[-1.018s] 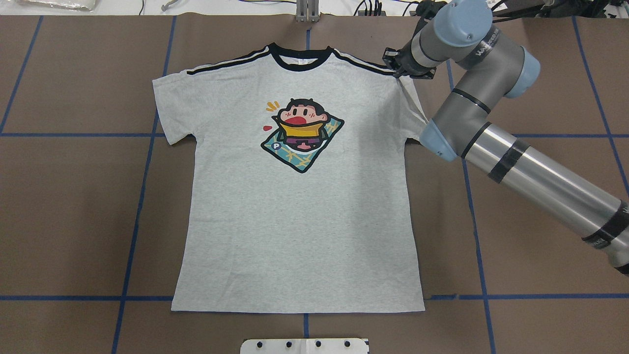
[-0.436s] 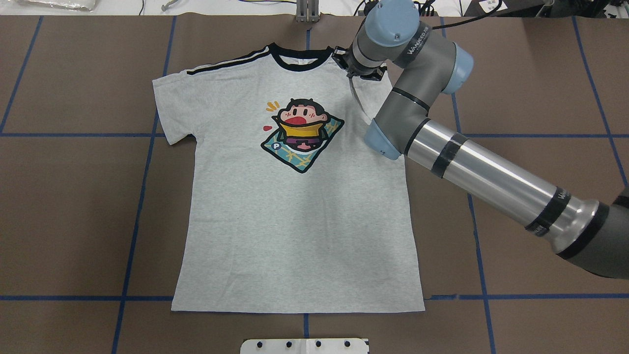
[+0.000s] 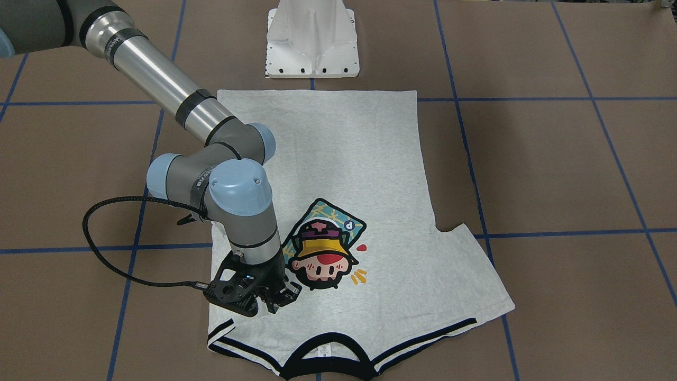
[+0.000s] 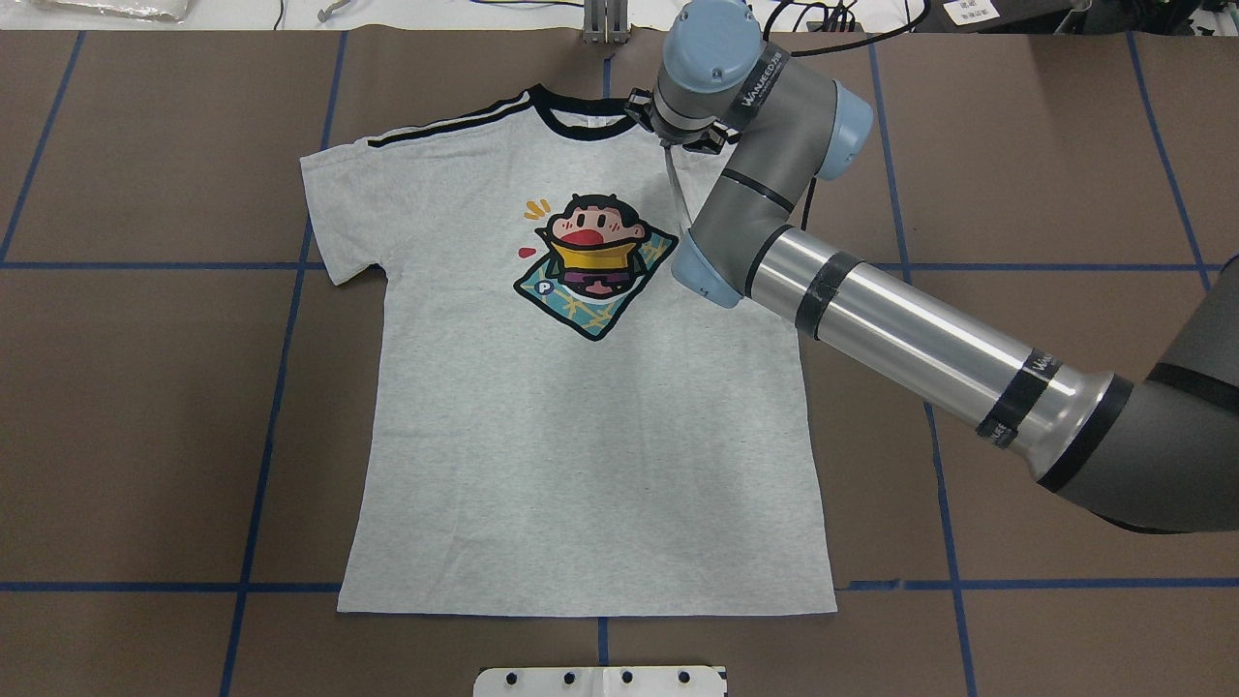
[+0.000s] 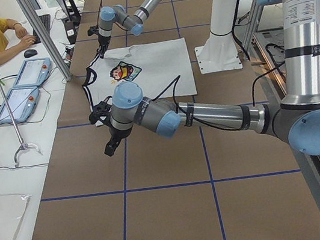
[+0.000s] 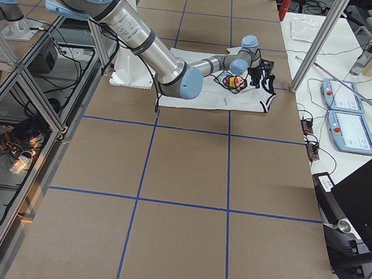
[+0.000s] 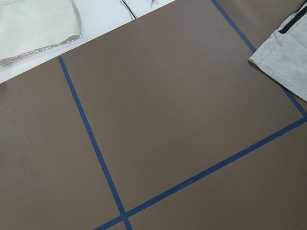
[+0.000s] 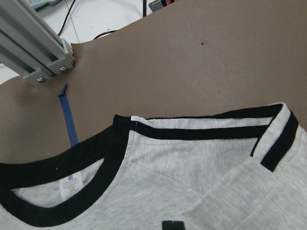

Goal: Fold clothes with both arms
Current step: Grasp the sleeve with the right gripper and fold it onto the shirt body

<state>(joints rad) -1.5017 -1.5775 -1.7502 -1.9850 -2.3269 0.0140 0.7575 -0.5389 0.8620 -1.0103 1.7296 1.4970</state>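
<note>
- Right gripper (image 3: 279, 300) hangs low over the T-shirt (image 3: 349, 159), at the lower left of the front-facing view, just beside the cartoon print (image 3: 322, 248). Its fingers look pressed together on a lifted fold of cloth, judging by the thin ridge of fabric running up to it in the overhead view.
- The T-shirt lies face up on the brown table (image 4: 1016, 145), mid-frame in the overhead view, with its collar (image 4: 581, 121) toward the top edge. The spread sleeve (image 4: 339, 213) lies flat at the left, and the folded sleeve (image 8: 249, 191) is turned in over the chest.
- My pinch holds only a thin edge. If it slips, I judge the folded sleeve would flop back out or land crooked.
- If I carry the fold too far across, I could drag the layer beneath, wrinkle the print and pull the collar off line.
- If I have caught both layers, the whole shoulder may lift with me.
- My left gripper (image 5: 110, 145) hovers off the shirt above bare table, left of centre in the left-side view. Its fingers are apart. Its wrist view shows table, blue tape (image 7: 91, 139), a corner of the spread sleeve at the upper right and a clear plastic packet on a white surface at the upper left.
- My own wrist and forearm cover the fold in the overhead view, so the contact itself is hidden. My right wrist view shows the collar, the doubled stripes (image 8: 201, 132) and a dark bit at the bottom edge that I cannot identify.
</note>
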